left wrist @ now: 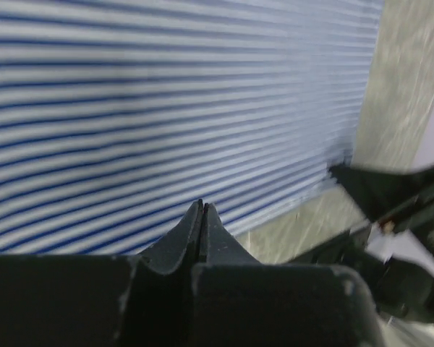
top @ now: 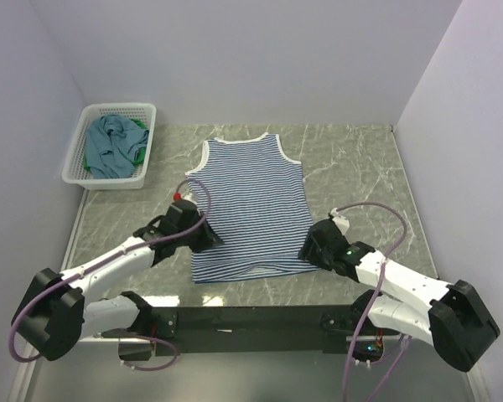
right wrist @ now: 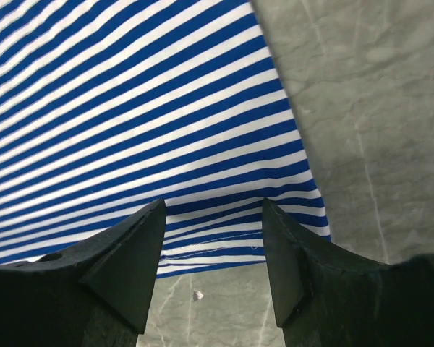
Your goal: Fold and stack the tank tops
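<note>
Striped tank top [top: 251,201], navy and white, lies flat in the middle of the grey marble table [top: 352,159], neckline toward the far wall, hem toward the arm bases. No folds visible yet.

Left gripper [top: 203,236] sits at the top's left side edge, close to the lower left corner. In the left wrist view its fingers [left wrist: 195,228] are clenched tight, tips pressed together right at the striped cloth. Cannot tell whether any fabric is pinched between them.

Right gripper [top: 312,247] is at the lower right corner of the top. In the right wrist view its jaws stand apart, released, nothing between them. The hem and the corner of the striped cloth [right wrist: 130,116] show in the gap and beyond, bare table just to the right.

White lattice basket [top: 74,152] stands at the far left of the table, well apart from the striped top. Teal-blue tank top [top: 109,144] is bunched inside it, with the green tank top [top: 141,142] peeking out beneath.
</note>
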Available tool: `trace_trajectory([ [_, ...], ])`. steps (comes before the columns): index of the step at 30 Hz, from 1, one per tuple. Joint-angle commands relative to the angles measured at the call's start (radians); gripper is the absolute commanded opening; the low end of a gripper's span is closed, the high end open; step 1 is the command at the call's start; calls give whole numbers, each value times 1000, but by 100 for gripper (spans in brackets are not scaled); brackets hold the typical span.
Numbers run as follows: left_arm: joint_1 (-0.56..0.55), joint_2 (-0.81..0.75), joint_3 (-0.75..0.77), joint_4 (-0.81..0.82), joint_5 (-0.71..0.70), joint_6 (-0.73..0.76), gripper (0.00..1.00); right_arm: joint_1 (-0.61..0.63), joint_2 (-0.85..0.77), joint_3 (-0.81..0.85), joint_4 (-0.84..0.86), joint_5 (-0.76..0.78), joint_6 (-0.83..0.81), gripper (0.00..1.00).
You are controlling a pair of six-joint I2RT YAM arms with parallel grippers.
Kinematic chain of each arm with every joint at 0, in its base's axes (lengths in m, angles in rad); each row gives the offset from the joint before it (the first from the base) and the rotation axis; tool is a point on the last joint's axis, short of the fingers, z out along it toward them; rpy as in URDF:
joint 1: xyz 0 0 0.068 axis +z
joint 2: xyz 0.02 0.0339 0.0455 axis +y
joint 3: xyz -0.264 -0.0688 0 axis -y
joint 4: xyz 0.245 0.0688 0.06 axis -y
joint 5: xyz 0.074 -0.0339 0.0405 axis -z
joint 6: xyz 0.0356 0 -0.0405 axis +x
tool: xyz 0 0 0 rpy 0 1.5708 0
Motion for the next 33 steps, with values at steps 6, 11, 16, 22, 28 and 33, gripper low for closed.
trace_trajectory([
  [6, -207, -17, -75, 78, -84, -71, 1, -126, -118, -41, -67, -69, -5, 66],
  [11, -253, -6, -133, 81, -71, -79, 0, -180, -145, -12, -119, -91, -7, 68],
  [16, -270, -54, -185, 15, -81, -103, 1, -234, -106, -11, -121, -126, -21, 68],
  [22, -270, -82, -179, -69, -144, -105, 1, -266, -50, -12, -138, -115, 27, 68],
  [28, -270, -71, -176, -105, -157, -91, 1, -372, -18, 21, -141, -192, -22, 68],
  [33, -270, -66, -176, -126, -121, -59, 1, -433, 8, 68, -159, -161, -68, 69],
])
